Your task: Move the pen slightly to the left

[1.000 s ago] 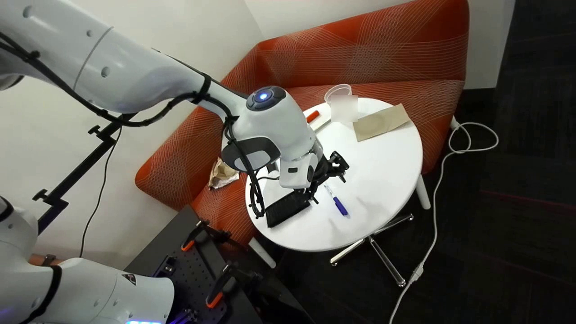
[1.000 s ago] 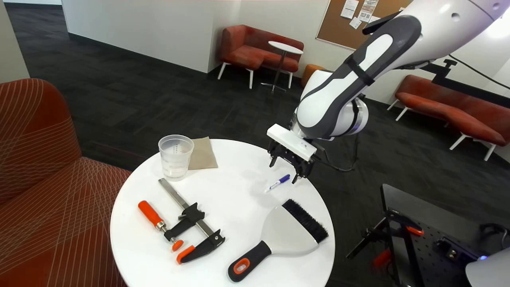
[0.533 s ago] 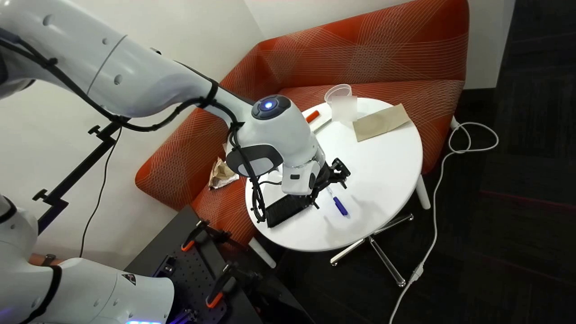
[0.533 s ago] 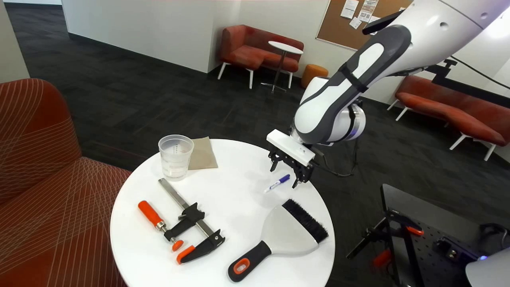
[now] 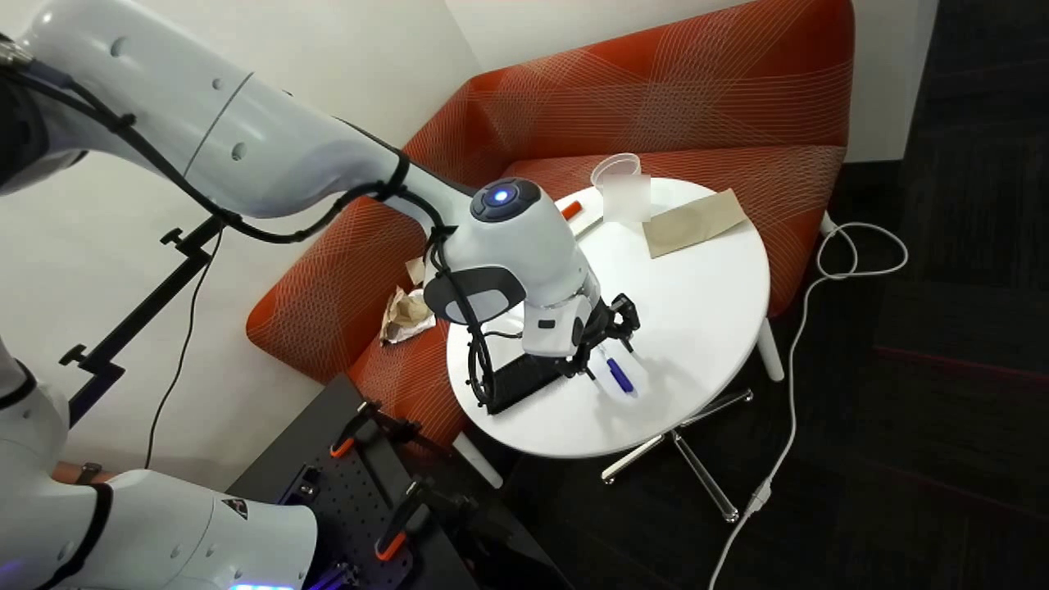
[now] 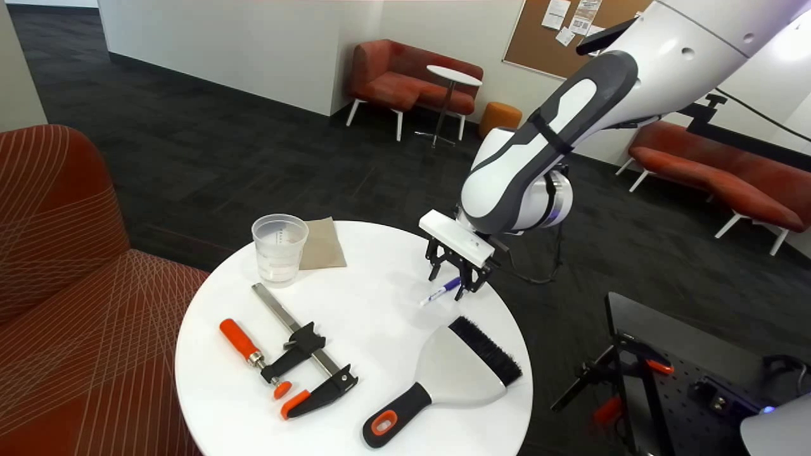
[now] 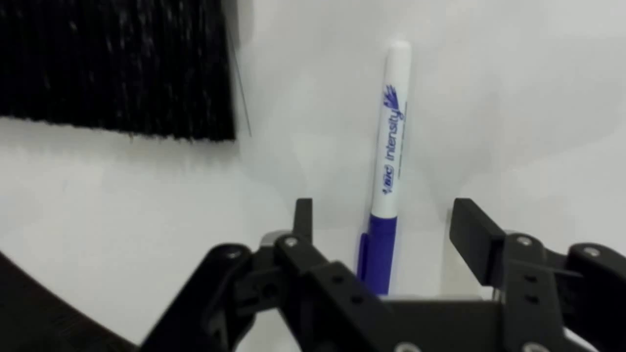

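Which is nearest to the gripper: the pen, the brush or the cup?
The blue-capped pen: the wrist view shows it between the fingers; the brush and cup lie outside them.

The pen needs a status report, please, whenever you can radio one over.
Gripper open, astride the pen in wrist view. Pen lying on table, ungripped. Brush bristles beside it, apart; possibly in the way on that side.

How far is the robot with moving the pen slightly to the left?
Looks done: the pincer is lined up over the pen, which shows between its open jaws in the wrist view. In hand: the grasp, it seems, but not yet made; the pen lies ungripped on the table. Remaining: presumably closing on it, moving it slightly left and releasing it.
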You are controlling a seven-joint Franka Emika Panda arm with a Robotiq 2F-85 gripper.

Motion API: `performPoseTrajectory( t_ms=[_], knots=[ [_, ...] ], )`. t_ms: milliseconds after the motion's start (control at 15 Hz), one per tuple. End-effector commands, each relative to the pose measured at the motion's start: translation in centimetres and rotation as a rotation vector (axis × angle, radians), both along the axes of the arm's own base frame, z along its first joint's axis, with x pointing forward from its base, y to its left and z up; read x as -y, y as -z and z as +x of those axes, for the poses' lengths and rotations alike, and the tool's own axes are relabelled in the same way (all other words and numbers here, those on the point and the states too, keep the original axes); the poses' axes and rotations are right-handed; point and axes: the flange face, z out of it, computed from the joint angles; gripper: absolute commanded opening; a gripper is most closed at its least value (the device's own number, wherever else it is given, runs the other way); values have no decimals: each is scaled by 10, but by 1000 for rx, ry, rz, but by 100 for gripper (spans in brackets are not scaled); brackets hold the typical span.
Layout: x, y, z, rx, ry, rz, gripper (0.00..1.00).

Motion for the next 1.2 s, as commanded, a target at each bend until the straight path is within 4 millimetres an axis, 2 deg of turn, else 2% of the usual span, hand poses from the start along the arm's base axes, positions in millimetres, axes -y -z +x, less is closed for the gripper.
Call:
performPoseTrajectory(
  t_ms=[0, 333, 400, 533, 733, 1133],
  knots=[
    [0, 3, 6, 18, 38, -8, 42],
    [1, 2, 9, 24, 47, -13, 3],
    [2, 1, 9, 21, 49, -11, 0],
    [0, -8, 11, 28, 54, -10, 4],
    [-5, -31, 20, 58, 34, -8, 4],
    [-11, -82, 70, 134, -53, -48, 4]
  ],
)
